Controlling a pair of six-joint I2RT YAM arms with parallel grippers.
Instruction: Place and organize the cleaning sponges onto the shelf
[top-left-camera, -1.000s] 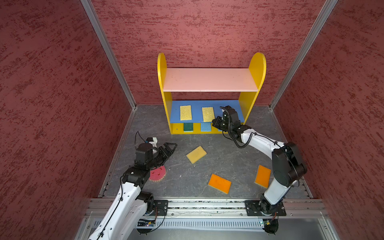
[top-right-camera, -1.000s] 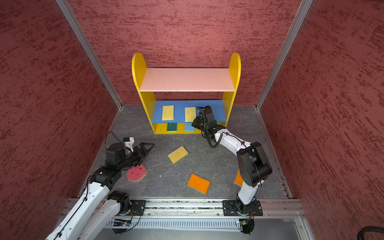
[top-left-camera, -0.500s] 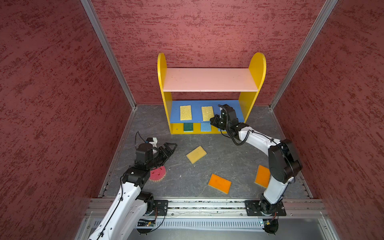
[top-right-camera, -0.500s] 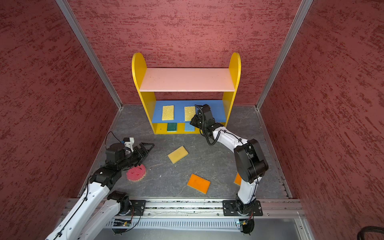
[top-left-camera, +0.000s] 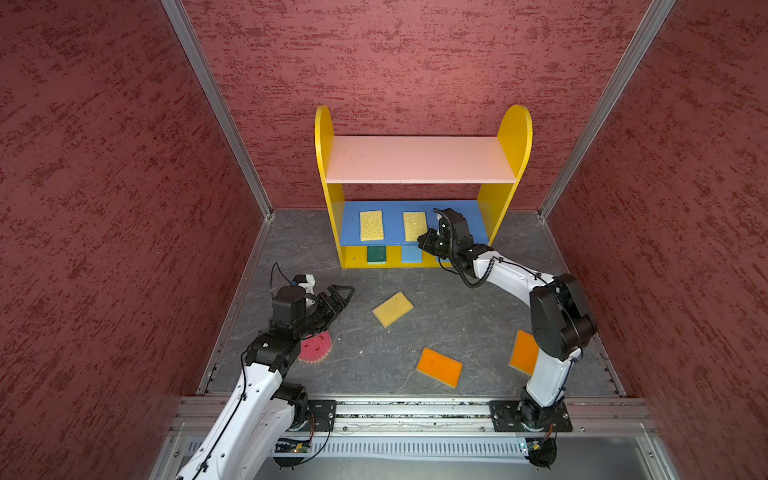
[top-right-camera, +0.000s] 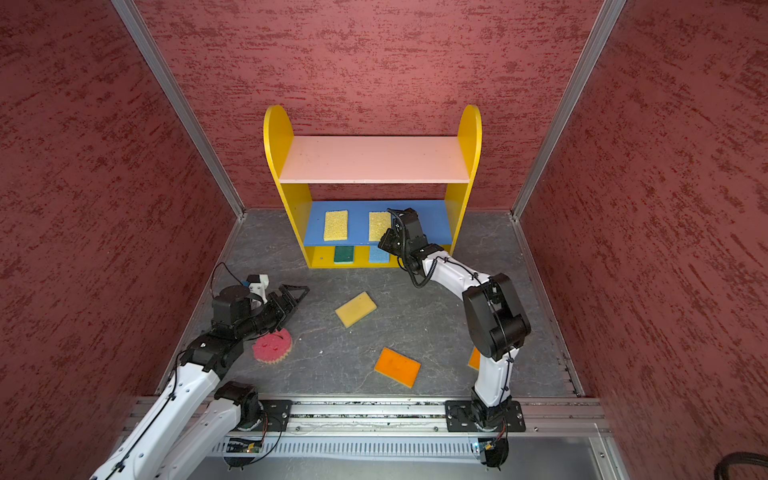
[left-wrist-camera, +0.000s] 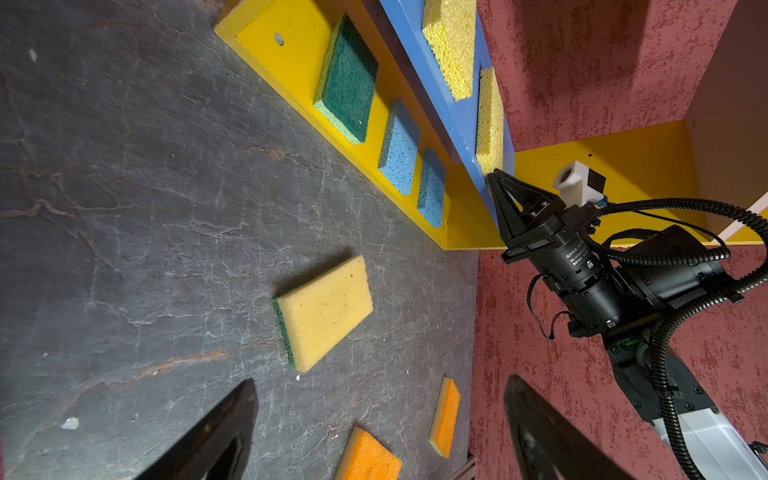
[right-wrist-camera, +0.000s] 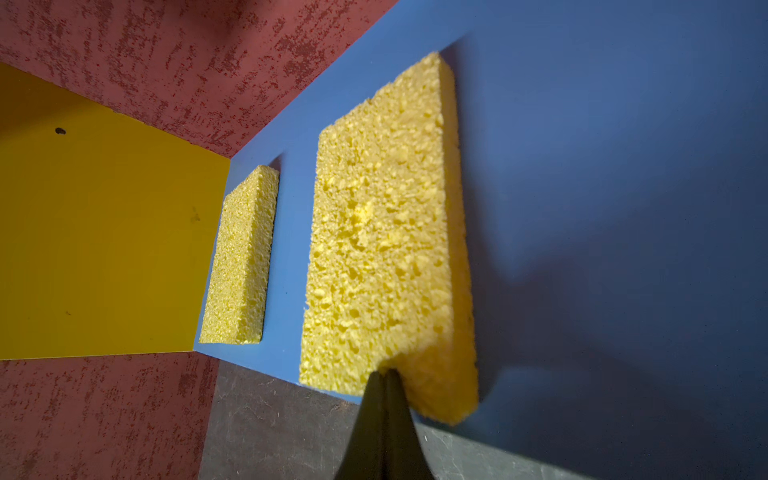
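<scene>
On the shelf (top-left-camera: 419, 160) we count five sponges (top-left-camera: 371, 225); before it, four.
Grey floor (top-left-camera: 457, 316), red walls (top-left-camera: 415, 62); left gripper (top-left-camera: 347, 291) gapes, right gripper (right-wrist-camera: 384, 376) closed against one yellow sponge (right-wrist-camera: 386, 232).

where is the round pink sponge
In both top views the round pink sponge lies on the floor at front left, partly under the left arm; the loose yellow sponge is its nearest neighbour, to its right.
</scene>
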